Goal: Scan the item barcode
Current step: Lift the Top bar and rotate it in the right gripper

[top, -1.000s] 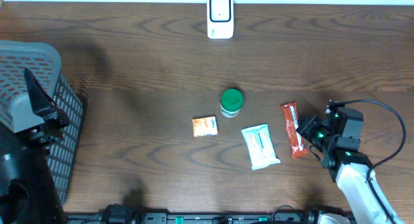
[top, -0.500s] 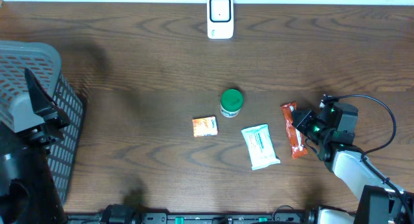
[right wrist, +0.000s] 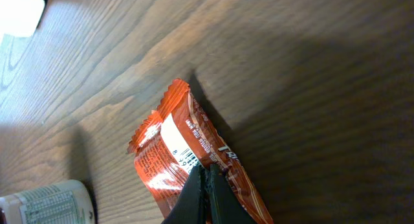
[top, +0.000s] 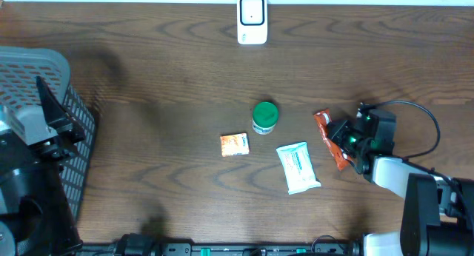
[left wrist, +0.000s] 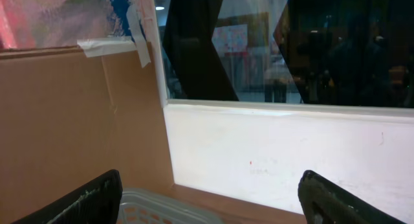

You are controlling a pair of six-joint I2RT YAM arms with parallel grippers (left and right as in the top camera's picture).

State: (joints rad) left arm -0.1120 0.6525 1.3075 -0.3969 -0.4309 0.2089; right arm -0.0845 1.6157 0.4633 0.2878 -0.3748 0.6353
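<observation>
The right fingers [right wrist: 207, 193] were closed tight on nothing, pushing against the wrapper of the bar [right wrist: 184, 143]. The bar was at the right of the table [top: 148, 78], near the bottle [top: 264, 117] and well apart from the scanner [top: 252, 20] at the far edge. Its free end appeared raised off the wood, though only its shadow suggested this. The left fingers [left wrist: 90, 201] stood wide apart above the basket [top: 37, 78], holding nothing. A packet [top: 234, 143] and a pouch [top: 298, 167] lay near the bottle.
</observation>
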